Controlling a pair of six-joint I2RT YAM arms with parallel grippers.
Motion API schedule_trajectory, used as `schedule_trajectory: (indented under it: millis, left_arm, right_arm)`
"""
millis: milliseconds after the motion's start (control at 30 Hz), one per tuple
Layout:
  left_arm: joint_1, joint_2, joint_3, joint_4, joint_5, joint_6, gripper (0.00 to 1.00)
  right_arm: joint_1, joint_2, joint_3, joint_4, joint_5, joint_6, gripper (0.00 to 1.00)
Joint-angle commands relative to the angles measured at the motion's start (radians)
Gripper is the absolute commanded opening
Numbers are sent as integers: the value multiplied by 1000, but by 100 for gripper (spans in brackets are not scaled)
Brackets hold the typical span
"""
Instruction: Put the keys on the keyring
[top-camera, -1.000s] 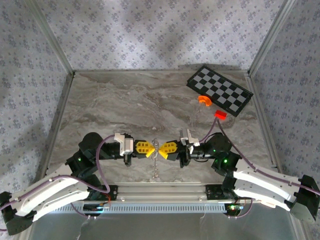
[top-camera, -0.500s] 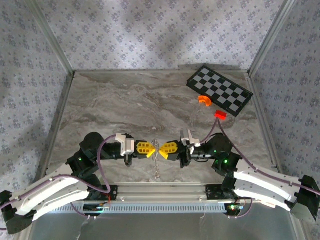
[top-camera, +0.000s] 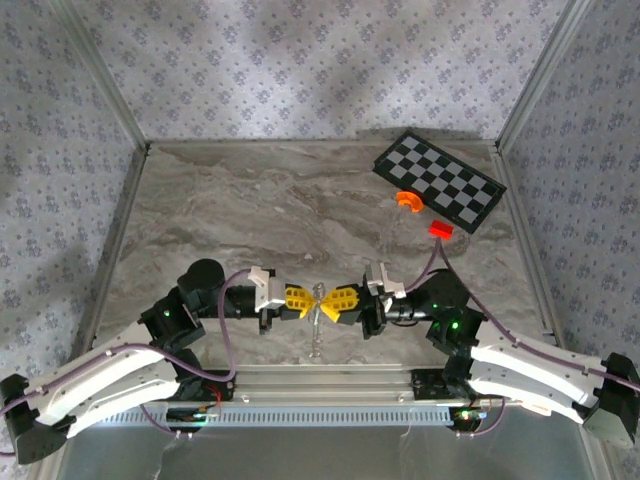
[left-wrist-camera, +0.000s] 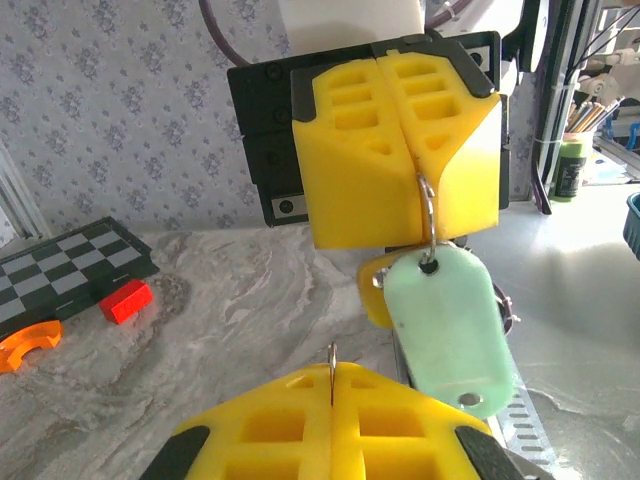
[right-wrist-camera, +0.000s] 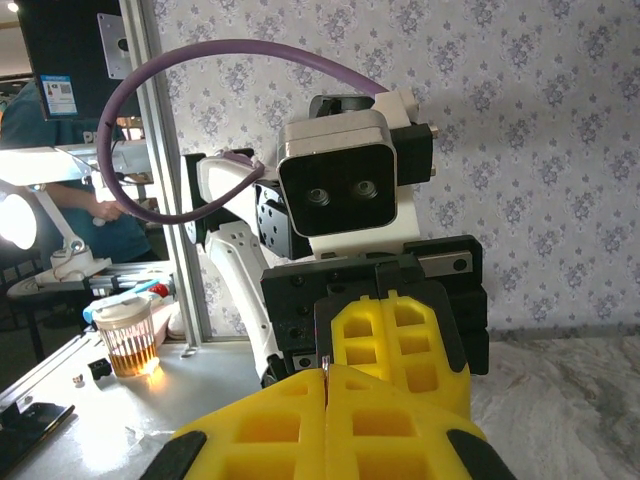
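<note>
The white-and-black left arm (top-camera: 110, 365) and white-and-black right arm (top-camera: 520, 360) each fold at the elbow and stretch their forearms inward, almost level, toward each other. The yellow 2-finger left end effector (top-camera: 310, 299) and the yellow 2-finger right end effector (top-camera: 325, 302) face one another nearly tip to tip. Each has its 2 fingers pressed flat together, with the jaws closed.

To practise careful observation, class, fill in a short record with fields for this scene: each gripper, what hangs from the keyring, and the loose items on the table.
left gripper: shut on a thin metal piece seen edge-on; key or ring, cannot tell
right gripper: shut on the keyring
hanging from keyring: pale green tag
gripper positions: tip to tip, above the near middle of the table
far right of table: checkerboard, orange curved piece, red block
</note>
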Motion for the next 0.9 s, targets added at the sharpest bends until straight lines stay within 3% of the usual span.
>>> schedule_trajectory:
  millis: [0,367,867]
  left_arm:
    - [-1,-18,43,17,-9,21,0]
    - [-1,-67,47,-3,-26,33,0]
    - [-3,-54,42,36,8,17,0]
  right_arm:
    - [0,-6,25,-14,-5,-10,0]
    - [-10,-131,41,-269,75,-69,0]
    - [-11,-76,37,-202,82,-52,0]
